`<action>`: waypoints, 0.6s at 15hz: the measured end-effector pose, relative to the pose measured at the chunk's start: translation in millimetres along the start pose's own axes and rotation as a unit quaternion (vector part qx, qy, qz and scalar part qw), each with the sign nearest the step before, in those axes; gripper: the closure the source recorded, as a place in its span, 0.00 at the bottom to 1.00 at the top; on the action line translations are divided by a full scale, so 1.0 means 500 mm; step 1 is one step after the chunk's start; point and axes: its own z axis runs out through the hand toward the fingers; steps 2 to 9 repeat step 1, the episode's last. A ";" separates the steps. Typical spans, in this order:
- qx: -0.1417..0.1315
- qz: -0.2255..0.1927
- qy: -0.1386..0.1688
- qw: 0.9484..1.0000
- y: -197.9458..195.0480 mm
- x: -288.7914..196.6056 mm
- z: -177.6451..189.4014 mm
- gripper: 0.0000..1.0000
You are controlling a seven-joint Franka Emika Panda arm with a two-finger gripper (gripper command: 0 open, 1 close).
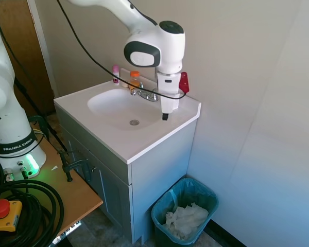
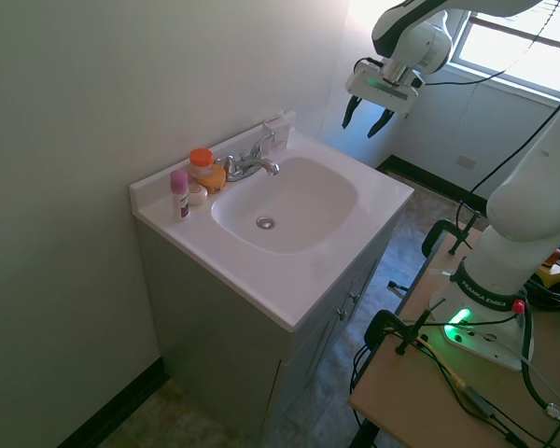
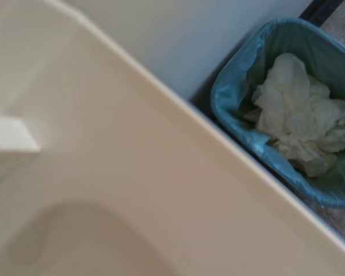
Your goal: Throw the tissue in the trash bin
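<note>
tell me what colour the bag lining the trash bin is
Translucent teal-green bag; wrist view shows it best.

Trash bin (image 1: pixel 185 216) on floor beside cabinet (image 1: pixel 144 180).

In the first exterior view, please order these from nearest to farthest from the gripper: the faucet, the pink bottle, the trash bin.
From the gripper:
1. Faucet, just behind it on the sink top.
2. Pink bottle, further back by the wall.
3. Trash bin, on the floor beside the cabinet.
</note>
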 end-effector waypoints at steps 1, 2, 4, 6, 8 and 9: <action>-0.004 -0.024 -0.004 1.000 0.018 -0.019 -0.011 0.00; -0.004 -0.024 -0.004 1.000 0.018 -0.019 -0.011 0.00; -0.004 -0.024 -0.004 1.000 0.018 -0.019 -0.011 0.00; -0.004 -0.024 -0.004 1.000 0.018 -0.019 -0.011 0.00; -0.004 -0.024 -0.004 1.000 0.018 -0.019 -0.011 0.00; -0.004 -0.024 -0.004 1.000 0.018 -0.019 -0.011 0.00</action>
